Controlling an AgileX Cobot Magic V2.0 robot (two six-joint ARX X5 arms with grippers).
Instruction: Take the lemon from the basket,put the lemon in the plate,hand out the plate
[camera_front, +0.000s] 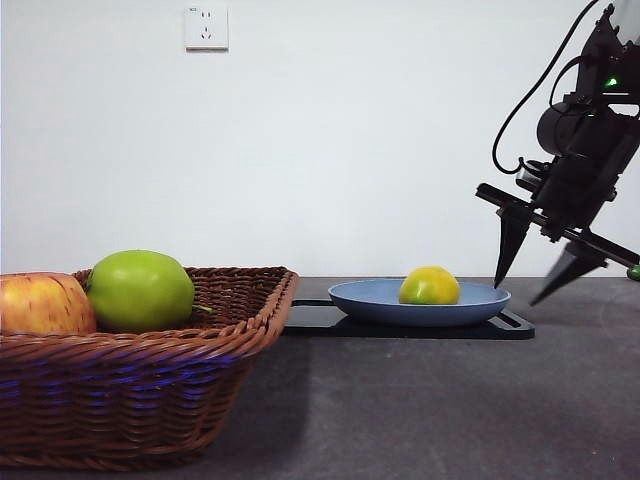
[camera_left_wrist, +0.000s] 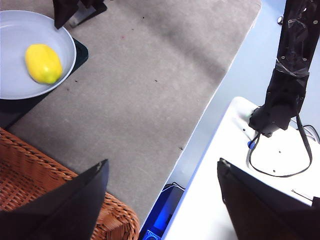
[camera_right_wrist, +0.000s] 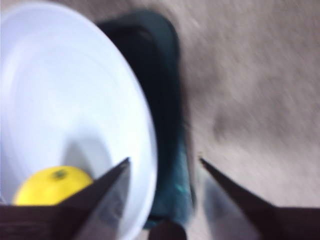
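Lemon (camera_front: 430, 286) sits in plate (camera_front: 420, 302), plate on black tray (camera_front: 410, 326). Right gripper (camera_front: 540, 268) hangs by plate rim, jaws about half open, likely to grab rim. Left gripper (camera_left_wrist: 160, 200) waits over basket (camera_front: 140, 390) corner, jaws apart, empty.

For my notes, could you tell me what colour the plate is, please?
Light blue; the plate shows best in the front view.
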